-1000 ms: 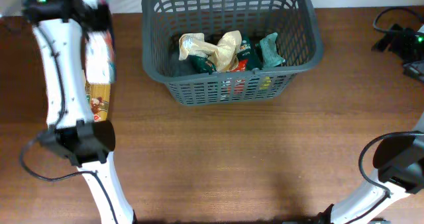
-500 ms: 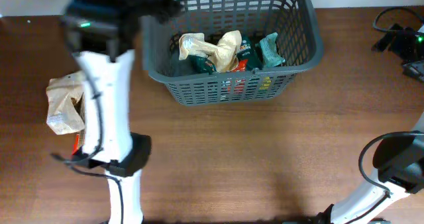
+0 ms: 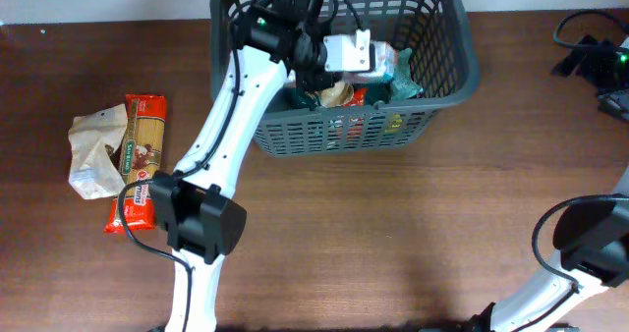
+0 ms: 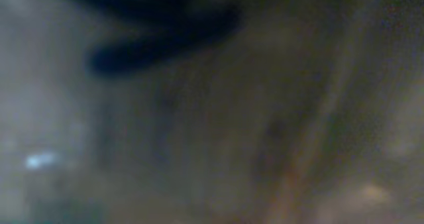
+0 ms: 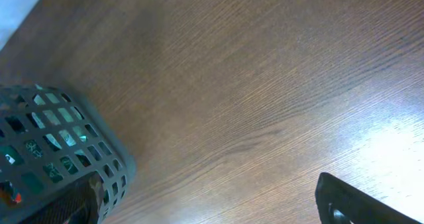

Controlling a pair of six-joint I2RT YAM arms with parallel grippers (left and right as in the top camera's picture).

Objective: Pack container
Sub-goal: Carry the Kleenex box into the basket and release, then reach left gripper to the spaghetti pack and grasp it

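Overhead: I log the basket (image 3: 444,84) at the far centre of the table (image 3: 393,224), packets (image 3: 391,69) inside. Left gripper (image 3: 346,55) is over them; I cannot tell its jaws. Pasta (image 3: 138,160) and paper bag (image 3: 91,153) touch at left.
Left wrist: all blur.
Right wrist: basket corner at lower left; I cannot tell the right jaws.

One container (image 3: 295,136), dark grey lattice basket. Two robot arms: left arm (image 3: 228,106), right arm (image 3: 580,249). One worktop (image 3: 393,224), brown wood. Two packets on worktop outside basket: one crumpled tan paper bag (image 3: 90,155), one long red pasta packet (image 3: 140,155). Inside basket, heap of overlapping packets, total cannot be counted; at least three show: one green packet (image 3: 401,72), one red packet (image 3: 359,96), one tan packet (image 3: 337,94). Left wrist view too blurred to count anything.
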